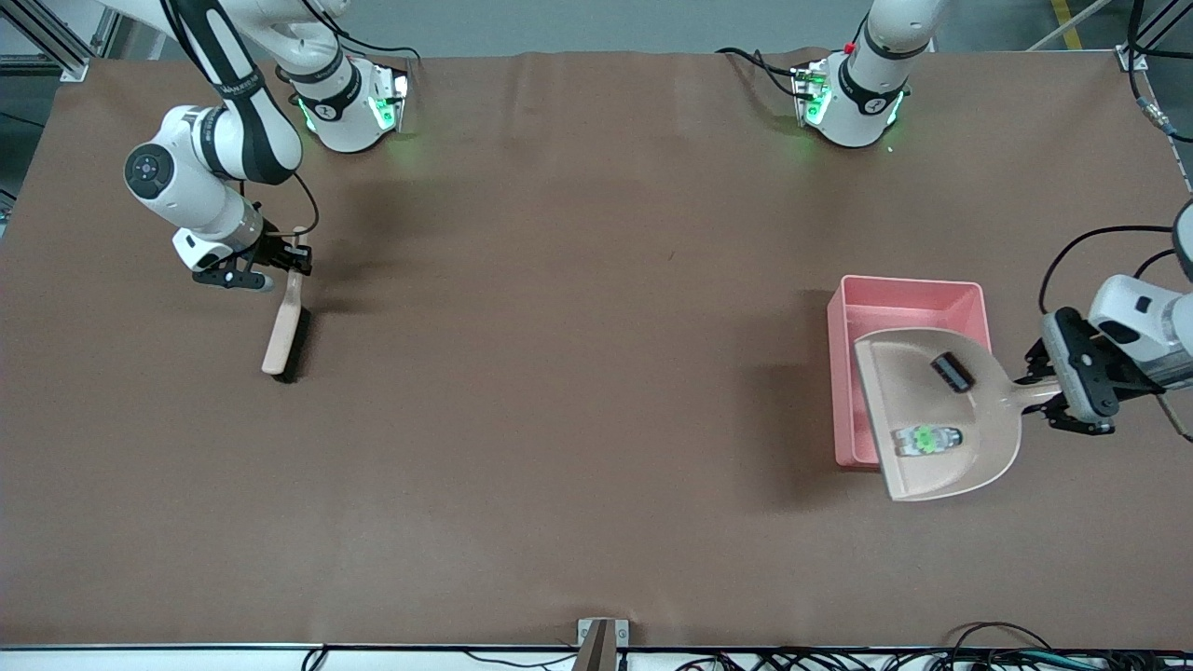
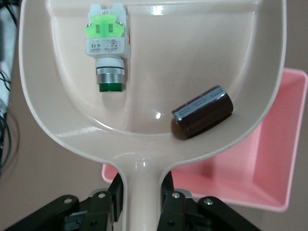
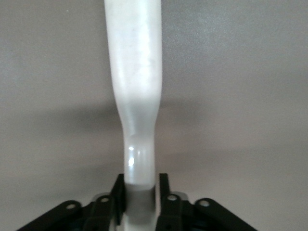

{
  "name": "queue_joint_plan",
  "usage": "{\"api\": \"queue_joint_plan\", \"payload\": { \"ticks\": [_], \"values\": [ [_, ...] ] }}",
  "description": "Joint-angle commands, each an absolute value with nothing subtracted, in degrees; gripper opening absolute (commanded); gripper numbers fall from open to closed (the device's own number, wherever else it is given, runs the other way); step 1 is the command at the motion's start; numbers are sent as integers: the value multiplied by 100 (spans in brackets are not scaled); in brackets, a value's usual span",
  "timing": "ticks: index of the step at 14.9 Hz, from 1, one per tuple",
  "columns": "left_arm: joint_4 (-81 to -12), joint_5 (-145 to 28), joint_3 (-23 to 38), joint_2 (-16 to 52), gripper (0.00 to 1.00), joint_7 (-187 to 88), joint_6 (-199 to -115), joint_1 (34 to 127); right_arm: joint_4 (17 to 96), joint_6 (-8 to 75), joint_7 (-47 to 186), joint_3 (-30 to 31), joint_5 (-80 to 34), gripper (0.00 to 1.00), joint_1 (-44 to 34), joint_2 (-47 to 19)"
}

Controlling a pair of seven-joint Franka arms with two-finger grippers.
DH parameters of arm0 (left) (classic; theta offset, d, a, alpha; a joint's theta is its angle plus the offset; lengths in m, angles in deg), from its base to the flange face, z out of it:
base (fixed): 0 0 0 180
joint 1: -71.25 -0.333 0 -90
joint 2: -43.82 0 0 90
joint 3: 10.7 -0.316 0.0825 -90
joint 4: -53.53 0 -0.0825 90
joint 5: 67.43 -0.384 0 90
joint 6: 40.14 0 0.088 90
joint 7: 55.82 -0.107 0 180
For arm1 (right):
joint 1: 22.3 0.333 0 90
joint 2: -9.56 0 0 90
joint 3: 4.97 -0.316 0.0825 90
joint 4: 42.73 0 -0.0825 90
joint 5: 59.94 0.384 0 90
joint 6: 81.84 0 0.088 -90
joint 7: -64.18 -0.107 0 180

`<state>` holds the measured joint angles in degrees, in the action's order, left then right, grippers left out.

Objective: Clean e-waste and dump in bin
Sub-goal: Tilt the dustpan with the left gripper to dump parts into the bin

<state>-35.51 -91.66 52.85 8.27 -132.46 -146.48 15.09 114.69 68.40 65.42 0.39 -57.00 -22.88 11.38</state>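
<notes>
Brown table, left arm's end: beige plastic dustpan (image 1: 932, 438) over pink rectangular tub (image 1: 909, 303).
We see left gripper (image 1: 1049, 396) pinching its handle; dark cylinder (image 2: 203, 111) and whitish block (image 2: 107, 41) look light, roll-prone. Right gripper (image 1: 296, 261) pinches brush (image 1: 282, 331).

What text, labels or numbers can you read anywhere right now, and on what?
Nothing reads clearly.
Switch in the dustpan: small print on its white top and on its grey label, too blurred to quote.
Capacitor in the dustpan: pale oval marks along a grey stripe, no letters.
Right arm: a band of lettering on its black link, too small to read.
Bin, brush: none.
</notes>
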Motion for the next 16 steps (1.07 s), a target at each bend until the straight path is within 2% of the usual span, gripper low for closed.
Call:
{"api": "queue_joint_plan", "payload": {
  "ticks": [1, 3, 7, 9, 12, 16],
  "values": [
    [-3612, -9107, 4681, 1437, 0, -13850, -14429, 1544, 11486, 6950, 6576, -57, -5775, 76, -2432, 1088],
    [-3638, -9089, 4328, 1491, 0, -14106, -14446, 1579, 11451, 6942, 6568, -57, -5775, 100, -2459, 1071],
    [-3945, -9098, 3380, 1947, 0, -14273, -14560, 2175, 11196, 6723, 6506, -57, -5775, 100, -2634, 1123],
    [-4234, -9081, 3089, 2228, 0, -14335, -14735, 2430, 10811, 6328, 6489, -57, -5757, 100, -2757, 1263],
    [-4893, -9063, 2386, 2755, 0, -14336, -15297, 3063, 9994, 5311, 6506, -57, -5757, 100, -2766, 1518],
    [-5571, -9124, 1779, 3151, 0, -14362, -15930, 3652, 8896, 4045, 6454, -57, -5757, 100, -2775, 1975]
  ]
}}
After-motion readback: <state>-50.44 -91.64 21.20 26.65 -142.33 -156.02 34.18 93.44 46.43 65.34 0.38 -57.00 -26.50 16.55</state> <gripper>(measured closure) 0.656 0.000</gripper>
